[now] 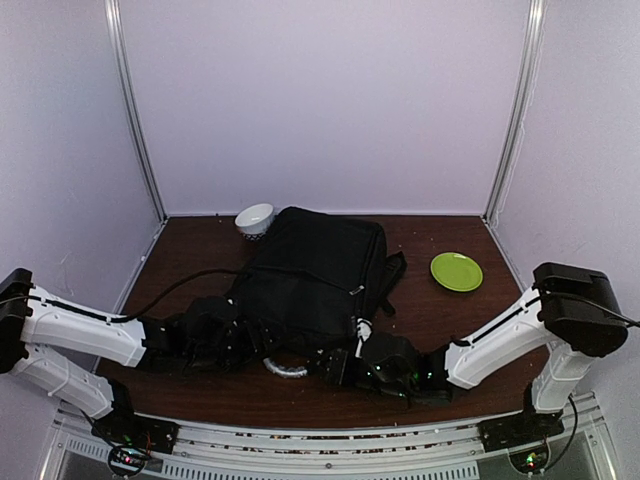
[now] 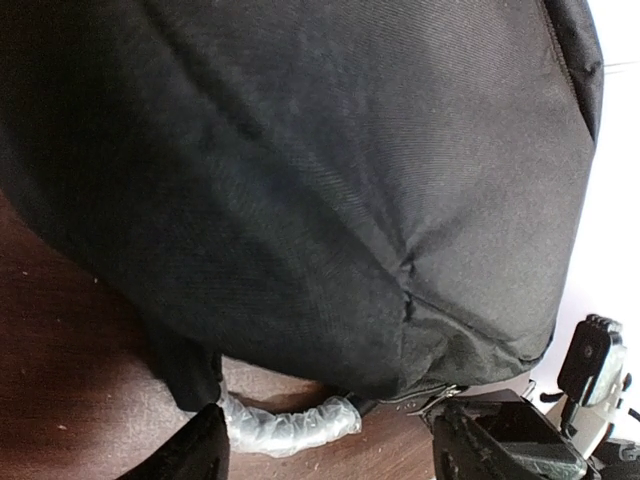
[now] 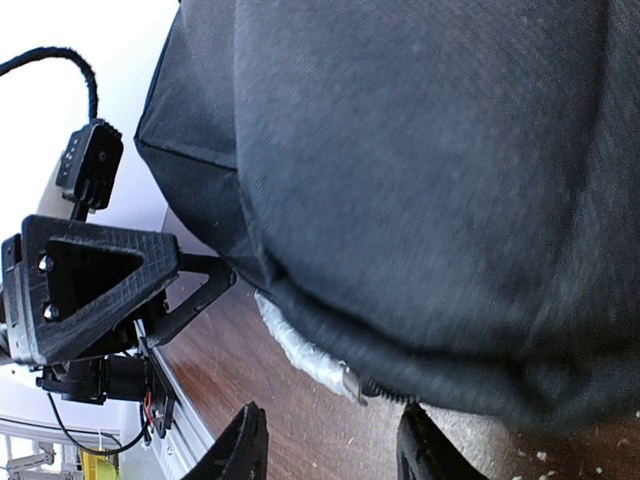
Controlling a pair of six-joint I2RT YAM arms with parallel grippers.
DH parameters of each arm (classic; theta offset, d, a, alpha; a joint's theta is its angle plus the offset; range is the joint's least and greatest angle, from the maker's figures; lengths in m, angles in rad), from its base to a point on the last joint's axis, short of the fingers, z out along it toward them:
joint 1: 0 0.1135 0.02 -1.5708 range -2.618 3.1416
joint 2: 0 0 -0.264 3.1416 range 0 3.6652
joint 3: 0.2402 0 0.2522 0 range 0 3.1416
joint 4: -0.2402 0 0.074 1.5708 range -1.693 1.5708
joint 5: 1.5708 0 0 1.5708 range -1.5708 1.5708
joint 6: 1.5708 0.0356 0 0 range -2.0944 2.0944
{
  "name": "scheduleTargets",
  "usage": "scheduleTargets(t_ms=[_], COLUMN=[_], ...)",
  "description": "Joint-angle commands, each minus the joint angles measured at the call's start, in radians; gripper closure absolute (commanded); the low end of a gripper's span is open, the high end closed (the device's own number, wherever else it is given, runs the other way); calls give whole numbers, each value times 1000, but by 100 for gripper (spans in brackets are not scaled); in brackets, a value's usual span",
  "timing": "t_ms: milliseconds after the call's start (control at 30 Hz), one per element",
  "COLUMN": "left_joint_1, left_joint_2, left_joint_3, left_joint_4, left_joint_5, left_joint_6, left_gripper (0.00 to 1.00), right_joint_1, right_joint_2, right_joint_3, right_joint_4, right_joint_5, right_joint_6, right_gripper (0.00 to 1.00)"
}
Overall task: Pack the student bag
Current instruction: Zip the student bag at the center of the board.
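Observation:
The student bag (image 1: 312, 270), a large black fabric backpack, lies flat in the middle of the table, its grey-white handle (image 1: 285, 368) at the near edge. My left gripper (image 1: 245, 340) is open at the bag's near left edge; in the left wrist view the bag (image 2: 300, 180) fills the frame with the handle (image 2: 290, 428) between the fingertips (image 2: 190, 455). My right gripper (image 1: 340, 365) is open at the near right edge; in the right wrist view the bag (image 3: 430, 180), the handle (image 3: 305, 350) and a metal zipper pull (image 3: 352, 383) lie just ahead of the open fingers (image 3: 240, 445).
A white bowl (image 1: 255, 219) stands at the back, left of the bag. A green plate (image 1: 456, 271) lies to the bag's right. A black strap (image 1: 392, 275) trails off the bag's right side. The left arm's cable (image 1: 180, 285) runs over the table. White walls enclose the table.

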Motion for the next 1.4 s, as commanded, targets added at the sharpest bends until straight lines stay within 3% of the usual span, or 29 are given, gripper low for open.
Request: scheduleTargets(t_ms=[0, 867, 1367], left_joint_1=[-3, -2, -3], left_joint_2=[-3, 6, 7], left_joint_3=[-4, -7, -2], left_joint_4=[42, 39, 42], left_joint_5=[-11, -6, -2], left_joint_6=[-9, -15, -15], left_gripper=[28, 28, 28], right_joint_1=[-15, -40, -40], right_joint_2=[37, 83, 75], right_joint_3=[27, 65, 51], right_joint_4=[35, 48, 42], right_joint_5=[4, -18, -16], right_joint_6=[20, 38, 32], right_gripper=[56, 78, 98])
